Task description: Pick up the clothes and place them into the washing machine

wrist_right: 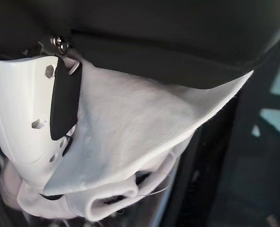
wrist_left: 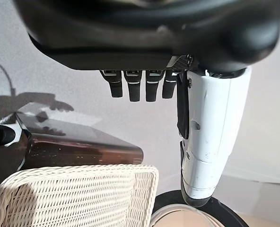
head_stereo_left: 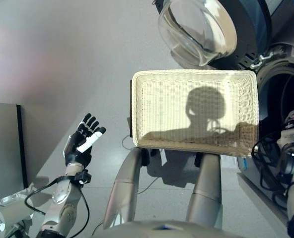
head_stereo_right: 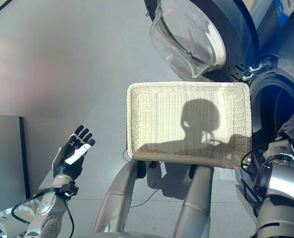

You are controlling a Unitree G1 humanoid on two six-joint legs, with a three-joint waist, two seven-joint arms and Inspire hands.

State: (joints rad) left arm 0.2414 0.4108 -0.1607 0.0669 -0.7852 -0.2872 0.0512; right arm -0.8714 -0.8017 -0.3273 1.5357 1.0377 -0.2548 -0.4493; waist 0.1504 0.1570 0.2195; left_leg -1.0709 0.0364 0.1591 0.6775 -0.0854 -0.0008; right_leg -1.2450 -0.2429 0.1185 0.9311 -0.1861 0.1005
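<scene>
Nearest the robot on its left, the left hand (head_stereo_left: 82, 141) is held up over the bare grey floor (head_stereo_left: 62, 59), palm turned inward, its fingers straight and spread a little, with nothing in them; its white-covered thumb lies across the palm. In its own wrist view the fingers (wrist_left: 136, 87) hang straight beside the thumb, and past them show a corner of the basket and a dark low panel on the floor. A dark flat panel (head_stereo_left: 5, 148) also stands at the left edge of the head views, well apart from the basket.

Straight ahead sits the white wicker basket (head_stereo_left: 137, 114) — a shallow rectangular tray with woven walls. Its inside is bare weave with only a shadow across it; no clothing lies in it.

To the right, the right hand (head_stereo_right: 286, 144) is at the mouth of the washing machine (head_stereo_left: 278, 82), just inside the round opening of the drum. The right wrist view shows the clothes (wrist_right: 130, 127) — a pale, whitish ribbed garment — bunched against the palm and pressed under the white-covered thumb, so the hand is closed on the cloth; folds of it hang down below the hand with the dark inside of the drum behind. From the head views only a pale scrap of fabric shows at the hand; whether anything else lies deeper in the drum cannot be told.

Farthest off, the machine's door (head_stereo_right: 186, 37) is swung wide open, its clear domed glass standing above the basket's far edge.
</scene>
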